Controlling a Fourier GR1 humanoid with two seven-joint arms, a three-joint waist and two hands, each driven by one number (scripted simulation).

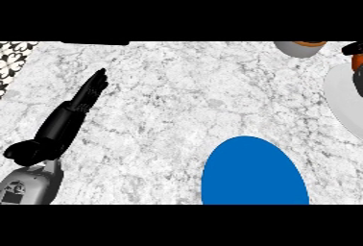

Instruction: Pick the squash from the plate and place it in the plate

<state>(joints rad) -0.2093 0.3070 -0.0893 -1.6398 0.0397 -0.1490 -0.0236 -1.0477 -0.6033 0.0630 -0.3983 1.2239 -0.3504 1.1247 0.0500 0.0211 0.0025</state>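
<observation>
Squash shows only as an orange sliver (356,61) at the right edge of the counter (177,96), just above the rim of a white plate (346,103) that is itself cut off by that edge. Black parts of the right hand (358,73) sit against the sliver, above and below it. So little of this hand is in view that I cannot tell whether it grips the squash or only hovers at it. The left hand (71,114) lies near the counter's left edge with its fingers straight and together, pointing toward the far side and holding nothing. It is well apart from both plates. The blue plate (255,173) sits at the near edge, right of the middle, and nothing shows on it, so the step in hand looks like the pick, or at most the start of the carry. To do it well, the right hand should close round the body of the squash, not its tip, and lift it clear of the white plate's rim before moving sideways. It should then travel toward the near edge and lower the squash over the blue plate's middle before letting go. A grey bowl (301,48) stands near the far edge, close to the right hand, so the lift should stay away from it. The left hand is best left where it is.
</observation>
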